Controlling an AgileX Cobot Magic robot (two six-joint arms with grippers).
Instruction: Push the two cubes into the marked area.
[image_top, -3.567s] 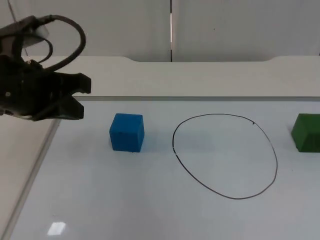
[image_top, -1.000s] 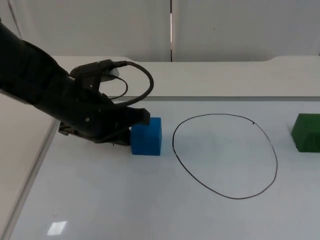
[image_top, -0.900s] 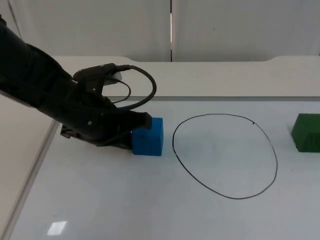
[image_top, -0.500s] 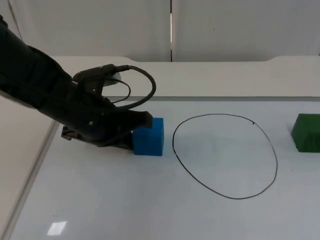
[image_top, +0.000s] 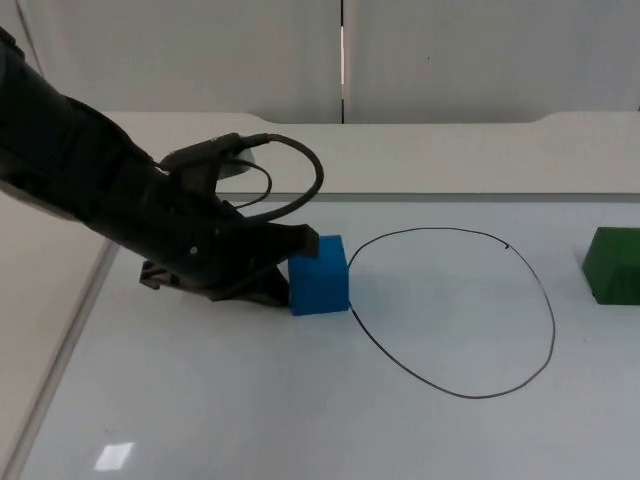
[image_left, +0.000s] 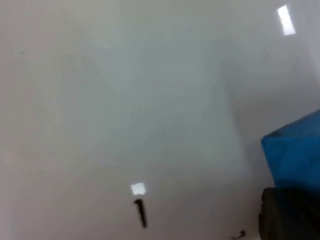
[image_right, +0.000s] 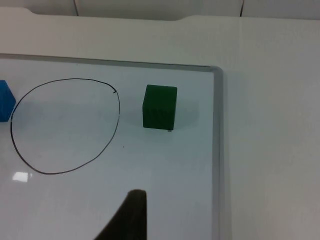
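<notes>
One cube, the blue cube (image_top: 319, 275), sat touching the marked ring's (image_top: 520, 383) outer edge; your left gripper (image_top: 285, 270) pressed its far side, finger state unclear. Green cube (image_top: 612, 265) waited beyond the ring.

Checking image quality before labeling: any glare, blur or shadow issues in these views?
Top view: sharp; a small glare patch on the table, soft shadow under the left claw behind the blue cube. Left wrist view: motion-blurred, cube edges smeared, two bright reflections. Right wrist view: sharp; green cube and drawn ring crisp, faint shadow across the ring.
</notes>
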